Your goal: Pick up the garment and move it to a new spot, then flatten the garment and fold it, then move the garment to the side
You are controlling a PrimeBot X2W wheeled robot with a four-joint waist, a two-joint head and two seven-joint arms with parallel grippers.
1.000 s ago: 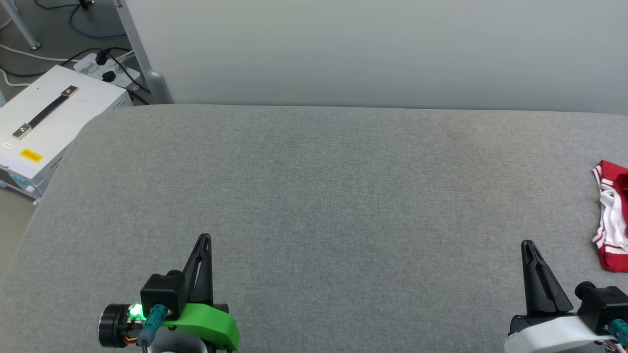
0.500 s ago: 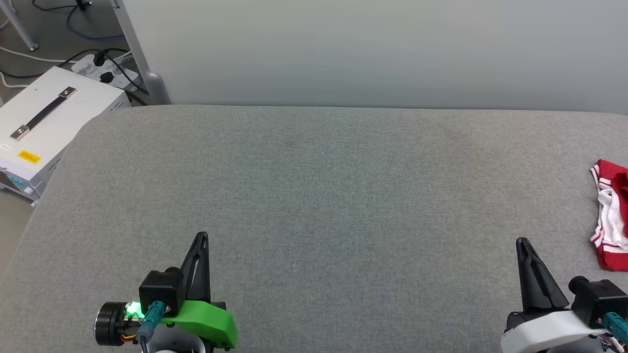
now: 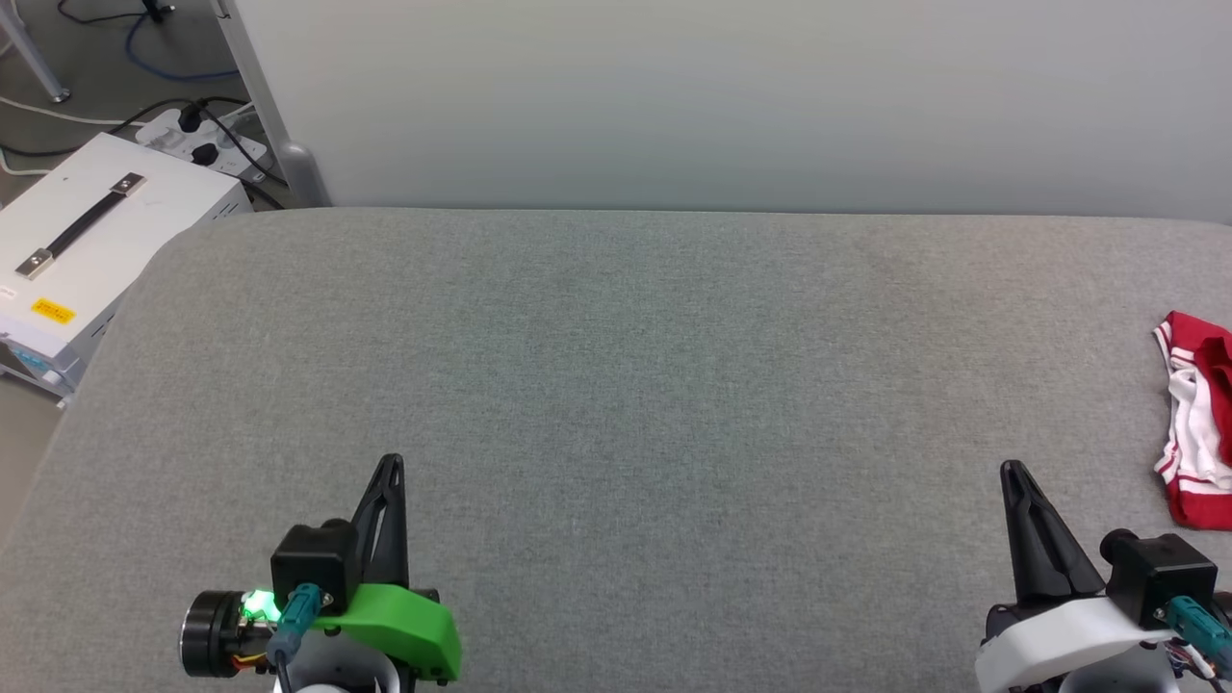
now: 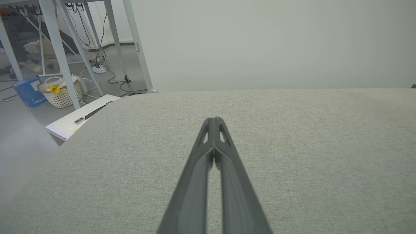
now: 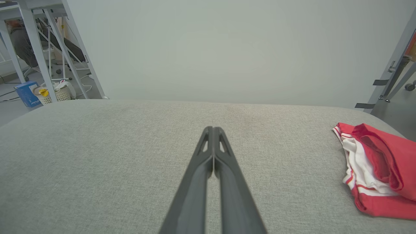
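Observation:
The garment (image 3: pixel 1198 423), red with white and striped trim, lies folded at the far right of the grey padded table (image 3: pixel 626 366), partly cut off by the head view's edge. In the right wrist view the garment (image 5: pixel 377 169) sits right of my fingers. My right gripper (image 3: pixel 1011 472) is shut and empty, low at the right, a short way left of the garment and apart from it; its fingertips meet in the right wrist view (image 5: pixel 213 129). My left gripper (image 3: pixel 390 464) is shut and empty at the lower left, fingertips together in the left wrist view (image 4: pixel 213 120).
A white box with a black handle (image 3: pixel 87 250) stands on the floor off the table's left edge, with a power strip and cables (image 3: pixel 202 135) behind it. A pale wall (image 3: pixel 731 96) runs along the table's far edge. Metal frame legs and a basket (image 4: pixel 60 94) stand further left.
The whole head view has shifted slightly, so the camera moved. Both grippers stay shut and the garment lies where it was.

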